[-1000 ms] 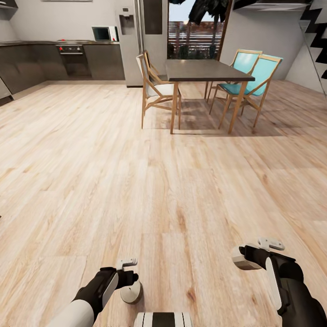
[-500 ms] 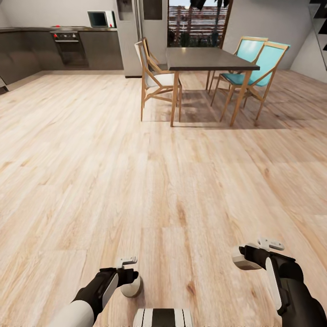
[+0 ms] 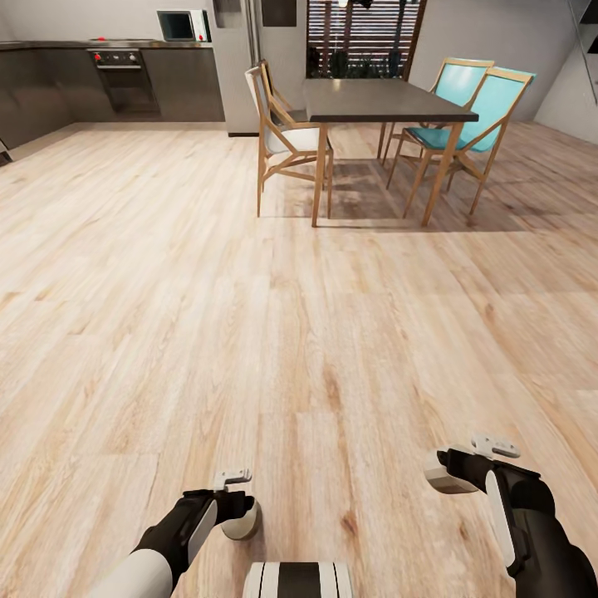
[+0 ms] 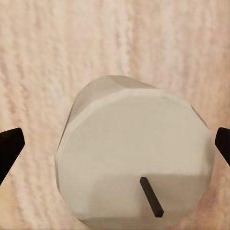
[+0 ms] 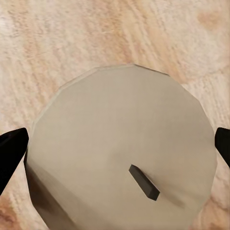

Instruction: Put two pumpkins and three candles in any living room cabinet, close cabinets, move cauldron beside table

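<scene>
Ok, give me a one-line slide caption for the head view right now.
Robot on bare wood floor, a candle in each gripper: left, right, facing the dining table and kitchen.

One candle [image 3: 241,526], a short stubby cylinder with a pale flat top and a small dark wick, sits clamped between the black fingers of the left gripper [image 3: 237,508], low over the light wood floor; in the left wrist view the same candle [image 4: 136,158] shows its faceted grey-beige side and its wick off-centre. A second candle [image 3: 442,477], of the same build, is clamped in the right gripper [image 3: 453,472], and the right wrist view shows its flat top [image 5: 124,148] face-on with a dark fingertip at each side.
</scene>
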`<state>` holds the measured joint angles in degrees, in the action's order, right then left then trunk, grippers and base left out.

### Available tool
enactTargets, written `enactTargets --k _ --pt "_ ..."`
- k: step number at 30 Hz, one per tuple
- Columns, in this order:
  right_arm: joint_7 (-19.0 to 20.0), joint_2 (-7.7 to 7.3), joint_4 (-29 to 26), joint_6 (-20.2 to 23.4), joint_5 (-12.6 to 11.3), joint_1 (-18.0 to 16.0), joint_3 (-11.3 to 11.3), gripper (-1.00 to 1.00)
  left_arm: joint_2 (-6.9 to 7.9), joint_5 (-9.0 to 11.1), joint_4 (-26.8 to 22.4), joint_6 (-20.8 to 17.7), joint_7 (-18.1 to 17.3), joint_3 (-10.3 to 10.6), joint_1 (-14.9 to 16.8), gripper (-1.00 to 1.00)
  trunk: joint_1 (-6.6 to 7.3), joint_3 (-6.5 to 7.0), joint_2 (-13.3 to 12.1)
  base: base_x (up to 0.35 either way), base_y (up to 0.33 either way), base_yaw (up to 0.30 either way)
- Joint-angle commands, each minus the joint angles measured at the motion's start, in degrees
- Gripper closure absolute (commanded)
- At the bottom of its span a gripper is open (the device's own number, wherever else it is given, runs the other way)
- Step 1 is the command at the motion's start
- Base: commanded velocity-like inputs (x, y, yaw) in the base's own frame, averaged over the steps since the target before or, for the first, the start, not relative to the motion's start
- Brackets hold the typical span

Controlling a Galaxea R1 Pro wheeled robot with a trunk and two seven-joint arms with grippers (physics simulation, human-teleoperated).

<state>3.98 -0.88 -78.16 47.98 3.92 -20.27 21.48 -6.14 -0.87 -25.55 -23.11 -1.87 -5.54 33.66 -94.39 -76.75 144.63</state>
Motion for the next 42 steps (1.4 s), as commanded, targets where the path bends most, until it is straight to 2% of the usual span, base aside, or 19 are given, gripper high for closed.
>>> enactTargets --k 1,4,23,29,33,42 --pt "0.41 0.00 -0.06 0.27 0.44 -0.03 0.05 1.00 -0.07 -0.10 -0.11 -0.37 -0.21 -0.42 0.00 -1.00 0.01 -0.04 0.02 0.000 0.000 0.000" --pt "0.41 0.00 -0.06 0.27 0.44 -0.03 0.05 1.00 -0.10 -0.10 0.05 -0.42 -0.23 -0.37 0.00 -1.00 -0.07 -0.71 0.06 0.000 0.000 0.000" --pt "0.41 0.00 -0.06 0.27 0.45 -0.03 0.05 1.00 -0.44 -0.10 0.42 -0.37 -0.33 0.16 0.00 -1.00 -0.07 -0.71 0.06 0.000 0.000 0.000" --pt "0.41 0.00 -0.06 0.27 0.40 -0.03 0.05 1.00 -0.39 -0.16 0.42 -0.36 -2.12 0.17 0.00 -1.00 -0.07 -0.71 0.06 0.000 0.000 0.000" --pt "0.41 0.00 -0.06 0.27 0.40 -0.03 0.05 1.00 -0.37 -0.18 0.42 -0.36 -2.42 0.17 0.00 -1.00 -0.17 -1.59 0.11 0.000 0.000 0.000" --pt "0.41 0.02 -0.06 0.27 0.40 -0.03 0.05 1.00 -0.36 -0.20 0.42 -0.31 -2.48 0.17 0.00 -1.00 -0.20 -1.81 0.12 0.000 0.000 0.000"
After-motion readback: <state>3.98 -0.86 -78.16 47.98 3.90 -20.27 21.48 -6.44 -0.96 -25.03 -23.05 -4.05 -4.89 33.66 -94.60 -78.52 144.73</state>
